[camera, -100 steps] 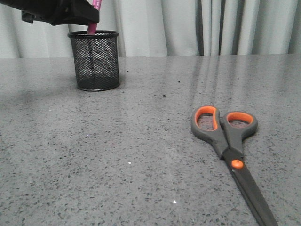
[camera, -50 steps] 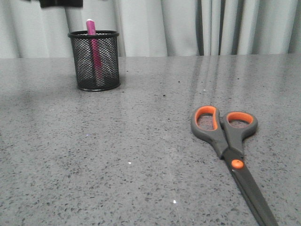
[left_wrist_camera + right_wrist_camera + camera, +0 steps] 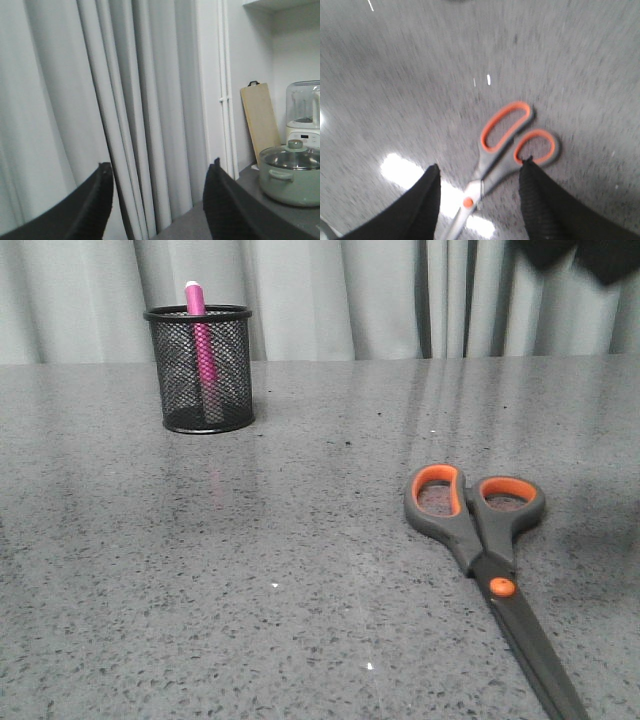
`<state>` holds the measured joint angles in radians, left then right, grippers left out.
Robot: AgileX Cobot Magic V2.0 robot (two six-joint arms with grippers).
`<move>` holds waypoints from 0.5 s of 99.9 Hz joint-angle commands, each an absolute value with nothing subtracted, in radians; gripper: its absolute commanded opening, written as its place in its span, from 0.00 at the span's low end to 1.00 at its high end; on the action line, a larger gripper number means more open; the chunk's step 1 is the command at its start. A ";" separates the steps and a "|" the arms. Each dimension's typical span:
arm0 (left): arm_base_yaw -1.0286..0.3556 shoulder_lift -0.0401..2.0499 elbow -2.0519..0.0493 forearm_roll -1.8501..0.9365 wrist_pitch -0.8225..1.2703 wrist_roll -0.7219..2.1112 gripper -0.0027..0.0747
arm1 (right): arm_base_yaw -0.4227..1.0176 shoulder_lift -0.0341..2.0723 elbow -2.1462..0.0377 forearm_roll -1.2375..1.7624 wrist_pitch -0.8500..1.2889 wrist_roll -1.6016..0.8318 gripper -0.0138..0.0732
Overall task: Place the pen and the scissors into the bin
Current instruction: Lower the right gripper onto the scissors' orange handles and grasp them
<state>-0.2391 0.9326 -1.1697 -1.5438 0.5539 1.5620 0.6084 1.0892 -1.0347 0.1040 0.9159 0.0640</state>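
Observation:
The magenta pen (image 3: 201, 350) stands upright inside the black mesh bin (image 3: 200, 368) at the far left of the table, its white tip above the rim. The scissors (image 3: 490, 562) lie flat at the near right, orange-lined handles away from me, blades pointing to the front edge. My right gripper (image 3: 480, 171) is open and empty, high above the scissors (image 3: 502, 150); part of that arm shows dark at the top right of the front view (image 3: 580, 255). My left gripper (image 3: 159, 170) is open and empty, raised and facing the curtains, out of the front view.
A grey speckled table (image 3: 300, 540) with pale curtains (image 3: 330, 295) behind it. In the left wrist view a green lidded pot (image 3: 292, 175), a wooden board (image 3: 260, 117) and a white appliance (image 3: 304, 117) stand off to one side.
My left gripper let go of the pen into the bin, rose and left the front view. The right arm has come in above the scissors.

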 commanded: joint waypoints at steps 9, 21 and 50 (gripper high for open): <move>-0.246 0.745 -1.183 -1.361 0.550 1.369 0.51 | 0.661 1.224 -1.160 0.054 1.012 0.113 0.61; -0.246 0.643 -1.155 -1.255 0.528 1.255 0.51 | 0.672 1.292 -1.190 0.067 1.057 0.143 0.70; -0.246 0.565 -1.096 -1.193 0.532 1.190 0.51 | 0.672 1.391 -1.182 0.080 1.131 0.225 0.71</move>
<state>-0.2391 0.5584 -1.0895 -1.1696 0.5633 1.2110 0.6714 1.3984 -1.1558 0.0766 1.1479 0.2017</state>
